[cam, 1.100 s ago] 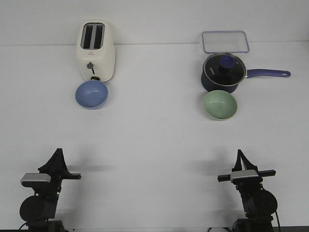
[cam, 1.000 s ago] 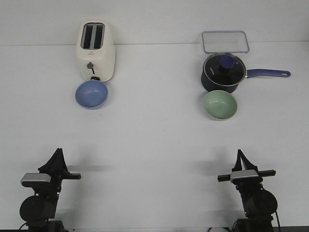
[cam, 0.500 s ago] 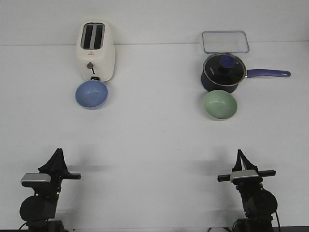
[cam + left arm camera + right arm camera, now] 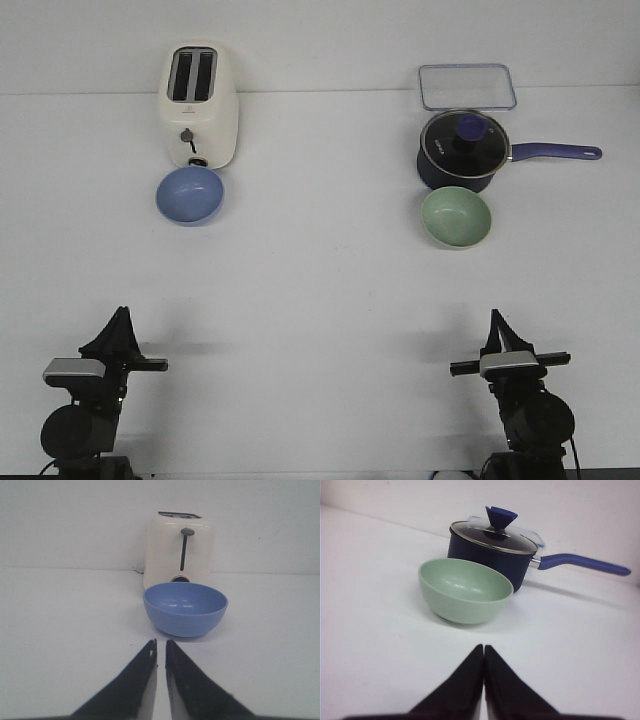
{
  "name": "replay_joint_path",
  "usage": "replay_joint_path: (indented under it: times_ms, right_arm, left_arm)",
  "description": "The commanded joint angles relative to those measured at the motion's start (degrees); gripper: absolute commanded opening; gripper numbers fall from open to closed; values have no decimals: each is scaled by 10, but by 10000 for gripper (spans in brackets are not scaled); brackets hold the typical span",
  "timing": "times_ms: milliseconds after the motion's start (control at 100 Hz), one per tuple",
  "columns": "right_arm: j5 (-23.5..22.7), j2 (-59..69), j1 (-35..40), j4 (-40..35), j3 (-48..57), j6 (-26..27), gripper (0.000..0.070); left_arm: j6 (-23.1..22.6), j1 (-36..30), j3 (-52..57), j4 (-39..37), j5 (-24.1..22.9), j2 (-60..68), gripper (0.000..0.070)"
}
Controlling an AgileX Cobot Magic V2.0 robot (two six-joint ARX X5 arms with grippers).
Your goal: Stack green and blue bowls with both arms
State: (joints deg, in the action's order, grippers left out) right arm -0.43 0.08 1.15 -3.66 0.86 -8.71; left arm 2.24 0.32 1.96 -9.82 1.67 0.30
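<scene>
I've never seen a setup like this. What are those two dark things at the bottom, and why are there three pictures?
They are a robot's two arms, each ending in a gripper: left gripper, right gripper. The wide picture looks forward over the white table. The other two come from cameras on each wrist, so the dark wedges there are that gripper's own fingers.

On the table: a blue bowl in front of a cream toaster, a green bowl in front of a lidded dark saucepan, and a clear container behind it.

Nothing is held. Both grippers look shut, far from the bowls.
</scene>
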Motion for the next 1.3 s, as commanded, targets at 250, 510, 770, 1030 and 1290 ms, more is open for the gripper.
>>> replay_joint_path:
  times_ms: [250, 510, 770, 1030, 1290]
  right_arm:
    - [12, 0, 0, 3, 2, 230, 0]
    - [19, 41, 0, -68, 94, 286, 0]
    - [9, 247, -1, -143, 258, 266, 12]
    - [-1, 498, -7, -201, 420, 227, 431]
    - [-2, 715, -37, -199, 546, 195, 541]
  left_arm:
    - [0, 0, -11, -6, 1, -1, 15]
    - [0, 0, -11, -6, 1, -1, 15]
    - [0, 0, -11, -6, 1, -1, 15]
    - [0, 0, -11, -6, 1, -1, 15]
    - [0, 0, -11, -6, 1, -1, 15]
